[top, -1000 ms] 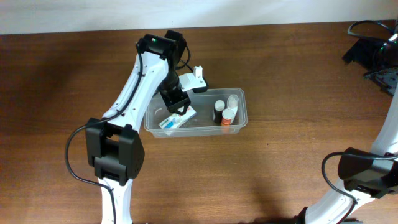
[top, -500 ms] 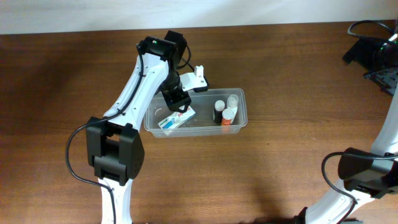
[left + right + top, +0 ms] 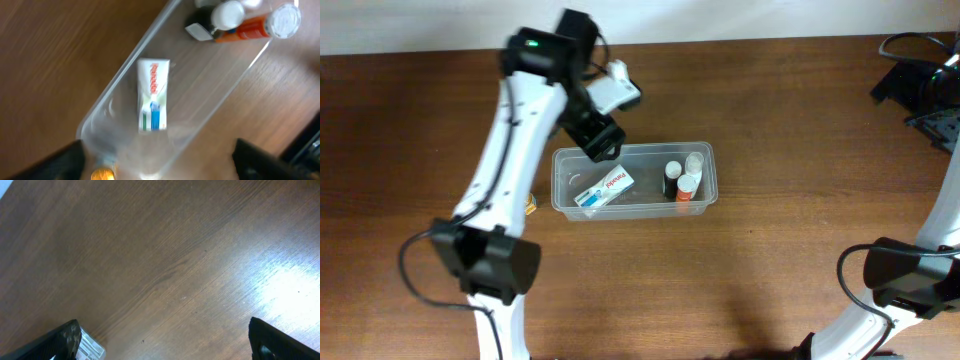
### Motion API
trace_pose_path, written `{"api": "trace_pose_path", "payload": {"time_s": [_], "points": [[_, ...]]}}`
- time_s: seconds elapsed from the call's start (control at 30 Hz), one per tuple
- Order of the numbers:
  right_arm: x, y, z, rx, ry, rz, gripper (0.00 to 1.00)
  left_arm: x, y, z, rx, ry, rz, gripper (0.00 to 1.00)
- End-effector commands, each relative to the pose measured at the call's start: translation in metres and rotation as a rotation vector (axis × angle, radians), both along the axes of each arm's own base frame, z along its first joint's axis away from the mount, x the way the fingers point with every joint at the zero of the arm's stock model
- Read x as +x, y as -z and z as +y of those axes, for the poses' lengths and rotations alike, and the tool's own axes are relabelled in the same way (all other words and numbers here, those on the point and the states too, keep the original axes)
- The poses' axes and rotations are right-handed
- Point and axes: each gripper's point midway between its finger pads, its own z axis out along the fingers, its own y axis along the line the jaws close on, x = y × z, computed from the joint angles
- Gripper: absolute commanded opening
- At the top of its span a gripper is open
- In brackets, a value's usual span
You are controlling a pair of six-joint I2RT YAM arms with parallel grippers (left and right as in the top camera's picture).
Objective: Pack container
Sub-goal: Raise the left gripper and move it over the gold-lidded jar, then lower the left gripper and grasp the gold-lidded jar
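Observation:
The container point(image 3: 710, 200) is a clear plastic bin in the middle of the table. A white medicine box point(image 3: 603, 189) lies flat in its left half. At its right end lie a dark bottle point(image 3: 671, 178) and an orange bottle point(image 3: 686, 190). My left gripper point(image 3: 600, 140) hovers above the bin's back left corner, open and empty. In the left wrist view the box point(image 3: 152, 95) lies on the container floor point(image 3: 200, 85) well clear of my left gripper point(image 3: 160, 160), with the orange bottle point(image 3: 250, 27) at the far end. My right gripper point(image 3: 165, 340) is open over bare wood.
A small yellow-capped thing point(image 3: 531, 205) lies on the table just left of the container, also seen in the left wrist view as a yellow cap point(image 3: 100, 174). Dark equipment point(image 3: 920, 90) sits at the back right. A small labelled thing point(image 3: 90, 346) shows beside the right gripper's left finger.
My left gripper has opened. The left arm has risen and swung back to the left. The right arm has not moved.

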Motion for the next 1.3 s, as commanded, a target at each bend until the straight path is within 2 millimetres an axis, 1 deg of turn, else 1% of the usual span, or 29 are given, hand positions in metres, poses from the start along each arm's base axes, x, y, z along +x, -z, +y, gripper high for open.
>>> {"api": "trace_pose_path", "payload": {"time_s": [0.0, 0.1, 0.2, 0.3, 0.4, 0.57, 0.67, 0.8, 0.93, 1.07, 1.27], "points": [[-0.004, -0.007, 0.003, -0.003, -0.004, -0.014, 0.98, -0.002, -0.03, 0.038, -0.042, -0.267, 0.006, 0.99], [-0.004, -0.007, 0.003, -0.003, -0.004, -0.014, 0.98, 0.004, -0.032, 0.067, -0.057, -0.454, 0.036, 0.99], [-0.004, -0.007, 0.003, -0.003, -0.004, -0.014, 0.98, 0.008, -0.029, 0.094, -0.051, -0.574, 0.053, 0.99], [-0.004, -0.007, 0.003, -0.003, -0.004, -0.014, 0.98, 0.007, -0.016, 0.123, 0.036, -0.685, 0.074, 0.99], [-0.004, -0.007, 0.003, -0.003, -0.004, -0.014, 0.98, -0.003, 0.006, 0.139, 0.1, -0.736, 0.143, 0.99], [-0.004, -0.007, 0.003, -0.003, -0.004, -0.014, 0.98, -0.022, 0.038, 0.155, 0.129, -0.824, 0.284, 0.99], [-0.004, -0.007, 0.003, -0.003, -0.004, -0.014, 0.99, -0.026, 0.05, 0.165, 0.133, -0.854, 0.319, 0.99], [-0.004, -0.007, 0.003, -0.003, -0.004, -0.014, 0.98, -0.023, 0.064, 0.174, 0.115, -0.883, 0.323, 0.99], [-0.004, -0.007, 0.003, -0.003, -0.004, -0.014, 0.98, -0.017, 0.08, 0.175, 0.097, -0.903, 0.317, 0.99], [-0.004, -0.007, 0.003, -0.003, -0.004, -0.014, 0.98, -0.014, 0.1, 0.177, 0.101, -0.919, 0.313, 0.99], [-0.004, -0.007, 0.003, -0.003, -0.004, -0.014, 0.98, -0.014, 0.118, 0.178, 0.1, -0.947, 0.318, 0.99]]}}
